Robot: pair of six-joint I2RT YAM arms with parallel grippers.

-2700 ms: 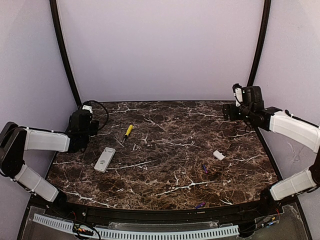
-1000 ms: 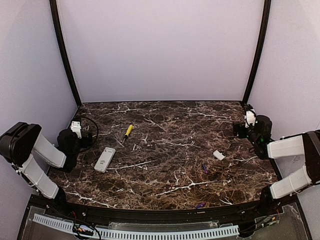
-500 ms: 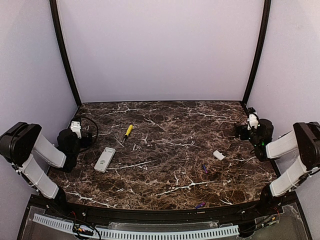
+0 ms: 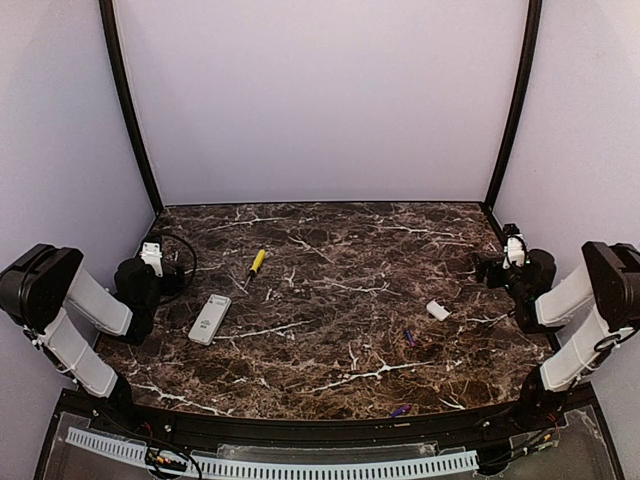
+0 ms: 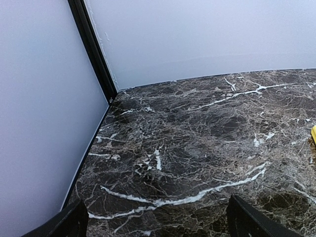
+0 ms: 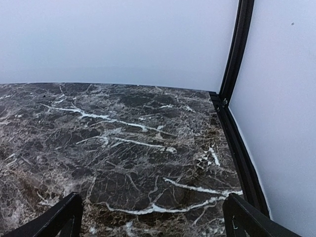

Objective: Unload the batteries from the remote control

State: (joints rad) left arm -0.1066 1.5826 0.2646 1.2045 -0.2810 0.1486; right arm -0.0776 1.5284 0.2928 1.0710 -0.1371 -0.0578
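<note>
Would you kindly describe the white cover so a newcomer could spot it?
Look at the right side of the table. The cover lies there, a short white block; the remote is longer and far left, the nearest battery purple.

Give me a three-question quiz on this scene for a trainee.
1. True or false: both batteries lie outside the remote control.
2. On which arm's side of the table does the white cover piece lie?
3. What lies nearest the remote control? A) the yellow-handled screwdriver B) a battery C) the cover piece
Key: 1 true; 2 the right arm's side; 3 A.
</note>
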